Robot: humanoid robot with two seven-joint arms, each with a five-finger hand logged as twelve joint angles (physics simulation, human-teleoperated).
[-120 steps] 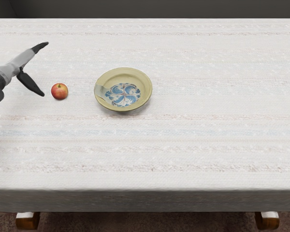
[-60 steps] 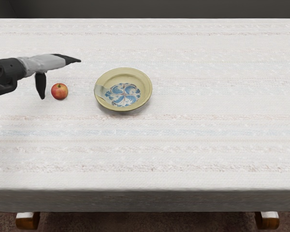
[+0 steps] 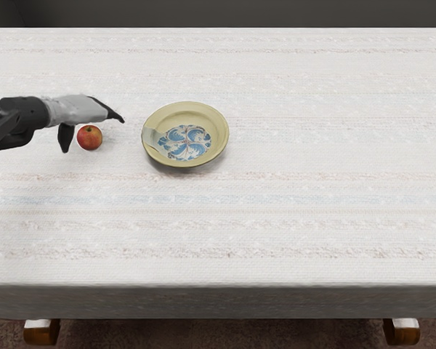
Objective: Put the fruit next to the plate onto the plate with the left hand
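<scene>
A small red apple (image 3: 90,137) lies on the white tablecloth, a short way left of the plate (image 3: 212,117), a yellow-green dish with a blue pattern in its middle. My left hand (image 3: 87,125) comes in from the left edge and hovers just over the apple. Its fingers (image 3: 110,113) reach past the apple's far side and the thumb (image 3: 64,137) hangs down on its left. The hand is open and holds nothing. The right arm is out of view.
The table (image 3: 276,218) is wide, covered in a pale striped cloth, with its front edge near the bottom of the view and wooden feet showing below.
My left hand has swung rightward and dropped lower, from left of the apple to straddling it, with the thumb now close beside the fruit. Apple and plate have not moved.
</scene>
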